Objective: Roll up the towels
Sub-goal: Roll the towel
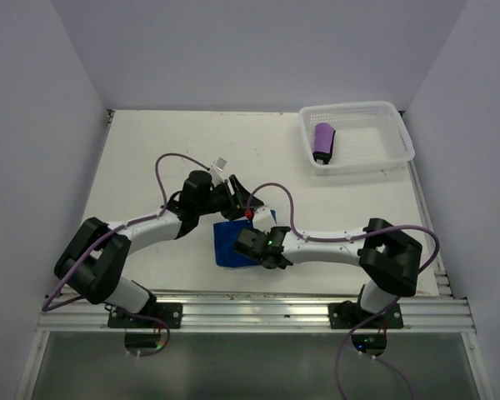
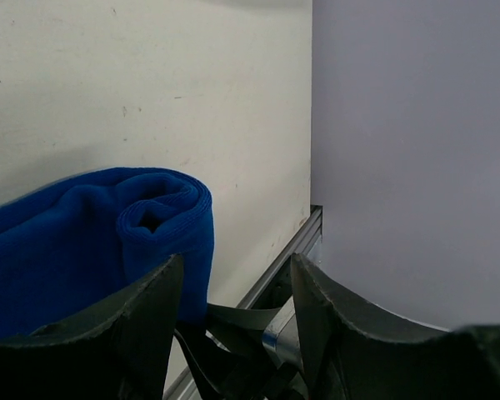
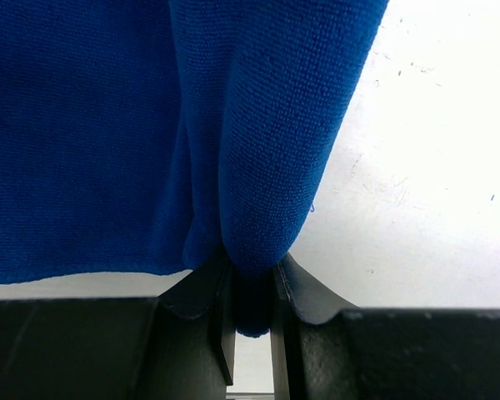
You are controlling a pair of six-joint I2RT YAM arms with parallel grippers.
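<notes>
While your right gripper pinches a plush fold of the near-centre blue towel, your left gripper gapes beside its rolled end; overhead alone shows the purple towel rolled in the far-right mesh basket.

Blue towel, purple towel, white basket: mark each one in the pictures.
blue towel [image 2: 162,212], left wrist view, on its rolled-up end.
purple towel [image 1: 323,142], top external view, on the middle of the roll.
white basket [image 1: 371,137], top external view, on its bare mesh floor.

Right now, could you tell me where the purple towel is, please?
In the top view, the purple towel lies rolled inside the white basket, far right of the table.
</notes>
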